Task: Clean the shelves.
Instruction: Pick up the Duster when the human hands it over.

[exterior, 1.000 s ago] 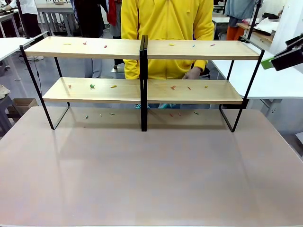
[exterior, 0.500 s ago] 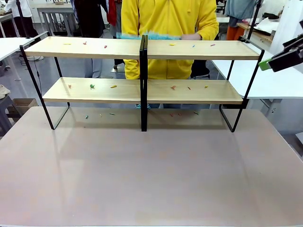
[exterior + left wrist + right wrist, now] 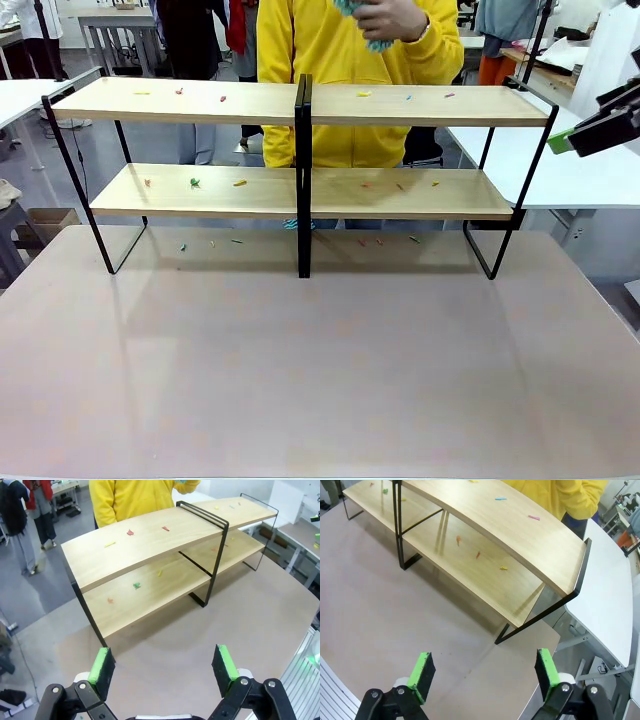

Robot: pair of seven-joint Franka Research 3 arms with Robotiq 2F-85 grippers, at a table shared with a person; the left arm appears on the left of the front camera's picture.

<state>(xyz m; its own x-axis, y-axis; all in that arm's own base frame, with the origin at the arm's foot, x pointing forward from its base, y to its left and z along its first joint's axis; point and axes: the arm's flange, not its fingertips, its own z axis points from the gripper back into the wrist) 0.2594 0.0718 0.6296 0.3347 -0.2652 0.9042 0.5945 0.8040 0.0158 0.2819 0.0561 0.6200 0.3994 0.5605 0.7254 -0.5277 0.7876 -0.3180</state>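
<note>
The shelves stand across the far half of the table, with light wood boards on a black frame and a black centre post. Small coloured scraps lie scattered on the upper and lower boards. Behind the rack a person in a yellow top holds a teal cloth in a raised hand. My right gripper hovers at the right edge, level with the top board. In the left wrist view my left gripper is open and empty above the table, short of the shelves. My right gripper is open, near the shelves' right end.
The brownish table is bare in front of the rack. A few scraps lie on it under the lower boards. A white table stands off to the right. Other people and tables are far behind.
The person's hand has risen from behind the lower board to above the top board, now holding the teal cloth. My right gripper has barely moved.
</note>
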